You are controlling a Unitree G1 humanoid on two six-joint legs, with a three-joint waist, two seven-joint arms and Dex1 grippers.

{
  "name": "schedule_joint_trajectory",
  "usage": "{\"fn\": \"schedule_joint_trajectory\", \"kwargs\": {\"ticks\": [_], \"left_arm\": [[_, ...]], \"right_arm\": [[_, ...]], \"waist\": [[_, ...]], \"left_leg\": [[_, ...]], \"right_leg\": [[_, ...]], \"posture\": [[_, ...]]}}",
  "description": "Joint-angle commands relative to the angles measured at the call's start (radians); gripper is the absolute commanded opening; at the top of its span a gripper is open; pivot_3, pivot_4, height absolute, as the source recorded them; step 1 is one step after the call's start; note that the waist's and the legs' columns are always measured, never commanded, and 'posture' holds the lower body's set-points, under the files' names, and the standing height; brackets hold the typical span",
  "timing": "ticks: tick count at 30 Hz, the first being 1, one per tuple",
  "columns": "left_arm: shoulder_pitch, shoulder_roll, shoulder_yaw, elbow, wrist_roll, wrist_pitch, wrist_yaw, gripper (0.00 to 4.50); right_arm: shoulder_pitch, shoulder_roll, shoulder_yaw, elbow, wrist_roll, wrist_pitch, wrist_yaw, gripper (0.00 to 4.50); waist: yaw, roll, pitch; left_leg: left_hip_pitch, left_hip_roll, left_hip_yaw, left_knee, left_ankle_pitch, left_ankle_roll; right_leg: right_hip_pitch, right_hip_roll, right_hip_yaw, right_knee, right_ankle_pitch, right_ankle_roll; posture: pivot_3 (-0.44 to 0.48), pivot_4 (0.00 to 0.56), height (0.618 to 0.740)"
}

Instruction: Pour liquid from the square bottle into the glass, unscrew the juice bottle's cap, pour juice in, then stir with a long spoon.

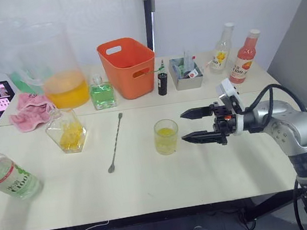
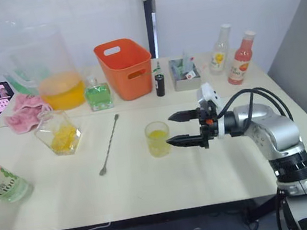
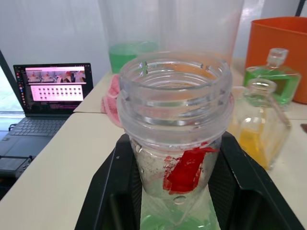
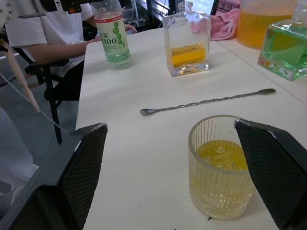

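We judge both pours done: the glass (image 1: 166,137) at table centre holds yellow liquid, and the square bottle (image 1: 67,131) stands at its ten o'clock, the spoon (image 1: 115,141) lying between them. Our left gripper (image 3: 177,191) is clamped on the juice bottle (image 1: 14,178) at far nine o'clock; its neck shows bare threads, no cap on it. Our right gripper (image 1: 195,125) waits at the glass's three o'clock, fingers spread and empty. Next, we think, the bottle must be set down on the table and let go.
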Motion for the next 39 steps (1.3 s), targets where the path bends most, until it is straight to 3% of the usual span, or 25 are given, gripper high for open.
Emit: {"fn": "schedule_joint_trajectory", "kwargs": {"ticks": [1, 9, 16, 25, 32, 34, 39], "left_arm": [[-0.063, 0.072, -0.070, 0.083, 0.037, -0.070, -0.008, 1.41], [-0.303, 0.179, -0.266, 0.399, 0.098, -0.150, -0.040, 1.41], [-0.528, 0.209, -0.418, 0.664, 0.157, -0.246, -0.082, 1.41], [-0.637, 0.196, -0.511, 0.907, 0.221, -0.404, -0.132, 1.41], [-0.620, 0.184, -0.519, 0.930, 0.222, -0.435, -0.143, 1.41], [-0.617, 0.181, -0.513, 0.926, 0.215, -0.434, -0.141, 2.39], [-0.622, 0.179, -0.482, 0.903, 0.189, -0.442, -0.137, 3.99]], "right_arm": [[0.026, -0.019, -0.059, -0.075, 0.029, 0.008, -0.028, 4.48], [0.099, -0.028, -0.112, -0.161, 0.055, 0.037, -0.086, 4.48], [0.142, -0.040, -0.137, -0.208, 0.077, 0.050, -0.123, 4.48], [0.163, -0.058, -0.158, -0.234, 0.087, 0.055, -0.144, 4.48], [0.177, -0.074, -0.167, -0.242, 0.100, 0.052, -0.155, 4.48], [0.179, -0.076, -0.167, -0.244, 0.102, 0.051, -0.158, 4.50], [0.176, -0.076, -0.162, -0.241, 0.101, 0.048, -0.159, 4.50]], "waist": [[0.000, 0.000, 0.000], [-0.001, -0.001, 0.000], [-0.001, -0.001, 0.000], [0.002, -0.001, 0.000], [0.007, -0.001, 0.000], [0.009, -0.001, 0.000], [0.013, -0.001, 0.000]], "left_leg": [[0.000, 0.000, 0.000, 0.000, 0.000, 0.000], [0.000, 0.000, 0.001, -0.003, 0.000, 0.000], [0.000, 0.001, 0.001, -0.003, 0.000, 0.000], [0.000, 0.001, 0.001, -0.004, 0.000, 0.000], [0.001, 0.001, 0.001, -0.004, 0.000, 0.000], [0.002, 0.001, 0.001, -0.004, 0.000, 0.000], [0.002, 0.001, 0.001, -0.004, 0.000, 0.000]], "right_leg": [[0.000, 0.000, 0.000, 0.000, 0.000, 0.000], [-0.002, 0.000, 0.000, 0.000, 0.000, 0.000], [-0.002, 0.000, -0.001, 0.000, 0.004, 0.006], [-0.002, 0.000, -0.001, 0.000, 0.004, 0.006], [-0.001, 0.000, -0.001, 0.001, 0.004, 0.006], [-0.001, 0.000, -0.001, 0.001, 0.004, 0.006], [-0.001, 0.000, -0.001, 0.001, 0.004, 0.006]], "posture": [[0.000, 0.150, 0.740], [0.000, 0.150, 0.740], [0.000, 0.150, 0.740], [0.000, 0.150, 0.740], [0.000, 0.150, 0.740], [0.000, 0.150, 0.740], [0.000, 0.150, 0.740]]}}
